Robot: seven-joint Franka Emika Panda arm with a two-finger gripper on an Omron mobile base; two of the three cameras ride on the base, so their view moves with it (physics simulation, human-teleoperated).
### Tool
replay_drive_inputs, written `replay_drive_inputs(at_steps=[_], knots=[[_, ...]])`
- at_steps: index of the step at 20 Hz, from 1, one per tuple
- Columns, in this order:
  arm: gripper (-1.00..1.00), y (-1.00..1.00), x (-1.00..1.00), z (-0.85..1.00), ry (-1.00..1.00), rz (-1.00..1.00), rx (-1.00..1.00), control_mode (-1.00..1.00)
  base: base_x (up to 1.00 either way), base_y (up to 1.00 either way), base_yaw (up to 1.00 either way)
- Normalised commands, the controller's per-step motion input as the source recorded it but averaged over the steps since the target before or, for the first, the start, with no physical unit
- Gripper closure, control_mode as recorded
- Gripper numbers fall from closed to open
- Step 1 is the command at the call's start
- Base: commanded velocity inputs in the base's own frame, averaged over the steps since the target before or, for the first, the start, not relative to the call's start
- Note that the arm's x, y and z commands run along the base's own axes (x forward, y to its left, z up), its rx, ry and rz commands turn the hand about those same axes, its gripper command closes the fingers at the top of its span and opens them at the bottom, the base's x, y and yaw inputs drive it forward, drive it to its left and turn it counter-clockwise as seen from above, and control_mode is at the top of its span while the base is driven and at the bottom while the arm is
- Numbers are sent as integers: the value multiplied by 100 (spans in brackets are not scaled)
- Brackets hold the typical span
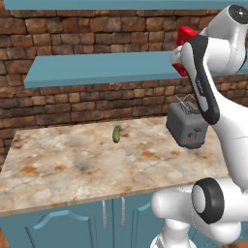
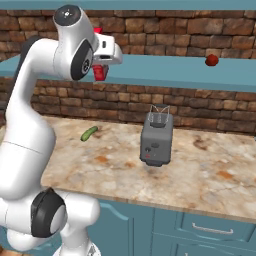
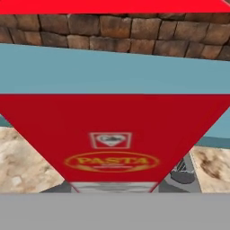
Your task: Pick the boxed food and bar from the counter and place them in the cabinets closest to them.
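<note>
My gripper (image 2: 102, 58) is shut on the boxed food, a red carton (image 1: 186, 36) held high over the counter (image 1: 72, 160) at the level of the lower teal cabinet shelf (image 1: 97, 68). In the right base view the carton (image 2: 100, 73) shows above and below my hand, in front of the shelf's front edge (image 2: 165, 71). Close up in the hand view, the carton's red face (image 3: 112, 130) carries a yellow "PASTA" label, with the shelf (image 3: 112, 72) and brick wall behind it. The bar is out of view.
A grey toaster (image 1: 186, 127) (image 2: 156, 140) stands on the counter below and to the right of the carton. A small green pickle (image 1: 116, 134) (image 2: 89, 133) lies further left. A red round thing (image 2: 212, 60) sits on the shelf's right part. A second shelf (image 1: 97, 4) runs higher up.
</note>
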Motion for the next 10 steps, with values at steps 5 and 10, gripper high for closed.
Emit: replay_drive_inputs(at_steps=[5, 10], knots=[[100, 0, 28, -2, 0, -1, 0, -100, 0, 0, 0], [100, 0, 28, -2, 0, -1, 0, -100, 0, 0, 0]])
